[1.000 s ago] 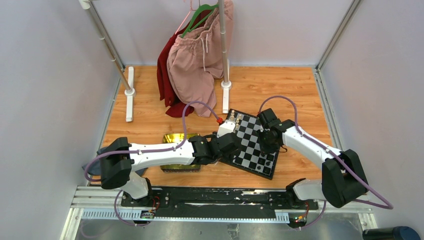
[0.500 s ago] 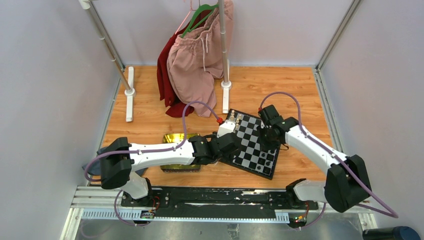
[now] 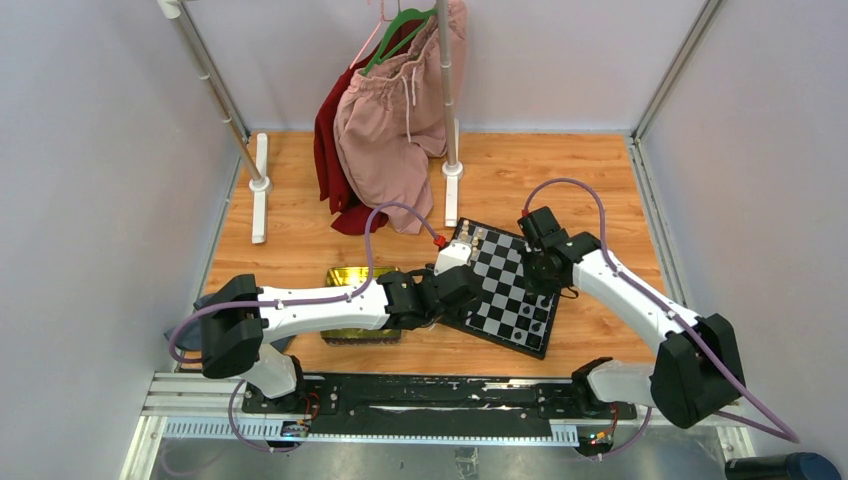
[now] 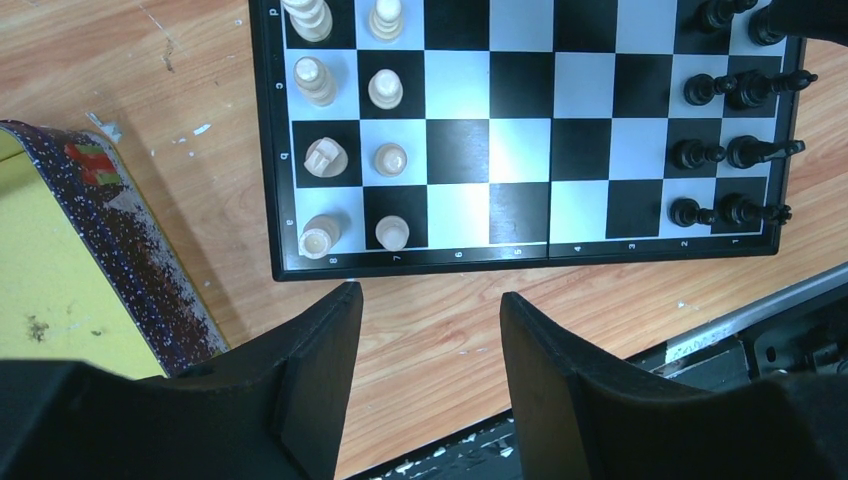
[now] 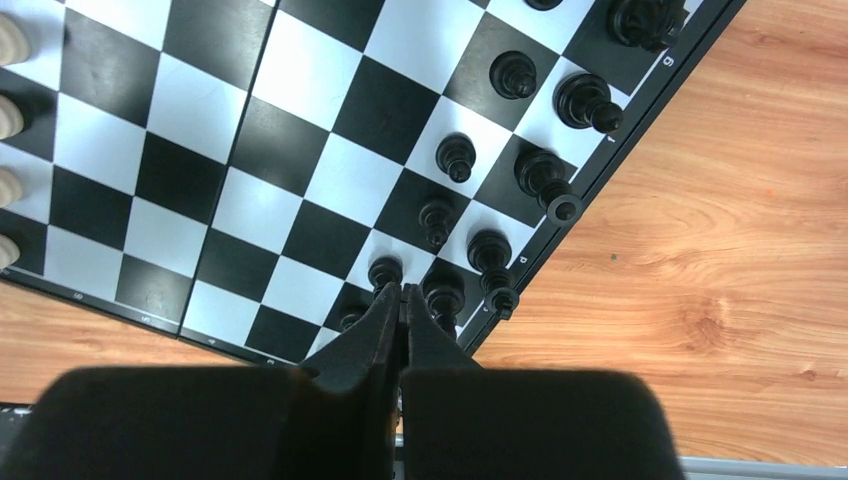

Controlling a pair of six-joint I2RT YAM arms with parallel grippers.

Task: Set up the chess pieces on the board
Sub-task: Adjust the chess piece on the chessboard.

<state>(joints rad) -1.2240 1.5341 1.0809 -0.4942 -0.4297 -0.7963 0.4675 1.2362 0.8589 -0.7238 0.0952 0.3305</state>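
Over one corner of the board point(image 5: 300, 70), the right tool point(image 5: 402, 292) is pinched fully shut, its two fingers pressed together with nothing between them. The tips sit low among the black chess pieces point(image 5: 457, 155), between two of them; whether they touch either one I cannot tell. In the right wrist view those black pieces stand upright in two rows along that edge of the board, at least ten of them, one half hidden behind a finger. Four cream pieces point(image 5: 8, 115) peek in at the opposite edge of the board.

Just off another side of the board, the left tool point(image 4: 430, 297) hangs over the bare wooden table point(image 4: 440, 330) with its two fingers set apart at a middling width, holding nothing. From its camera, eight cream pieces stand on the board in two rows of four along one end. Four pairs of black pieces stand at the other end, the farthest pair partly cut off. The middle squares of the board between the two sets carry no piece.

Beside the board, past its cream end, lies one yellow tray point(image 4: 60, 250) with a speckled wall. It is apart from the board and largely covered by the left arm in the top view. Beyond the board's far side, two garments, one pink point(image 3: 395, 120) and one red point(image 3: 328, 150), hang from a rack.
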